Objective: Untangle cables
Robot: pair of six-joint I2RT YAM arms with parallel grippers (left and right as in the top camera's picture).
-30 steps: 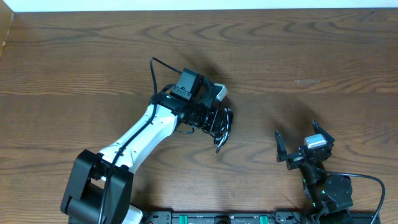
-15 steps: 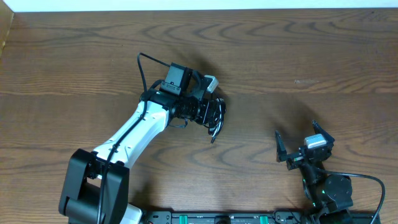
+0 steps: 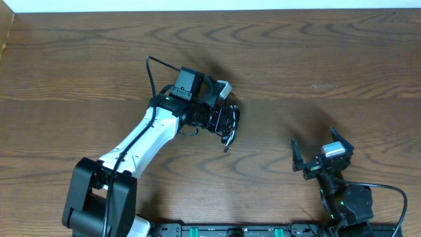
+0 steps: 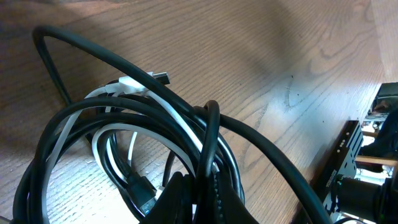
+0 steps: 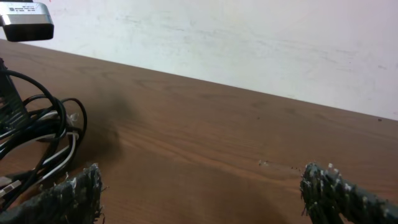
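Left gripper [image 3: 225, 124], jaws closed on the tangled black and white cables [image 4: 210, 118] near mid-table [image 3: 342, 59], hides most of the bundle from overhead. Right gripper [image 3: 317, 150] gapes wide, empty, well apart.

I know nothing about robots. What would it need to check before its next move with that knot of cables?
1. Left jaws shut on the cables: ok.
2. Right jaws open, with nothing in them: ok.
3. White cable free of the black cables: not ok, they loop through each other.
4. Way from the right jaws to the bundle: ok, the right wrist view shows only bare table between.
5. Bundle lifted off the table: ok.
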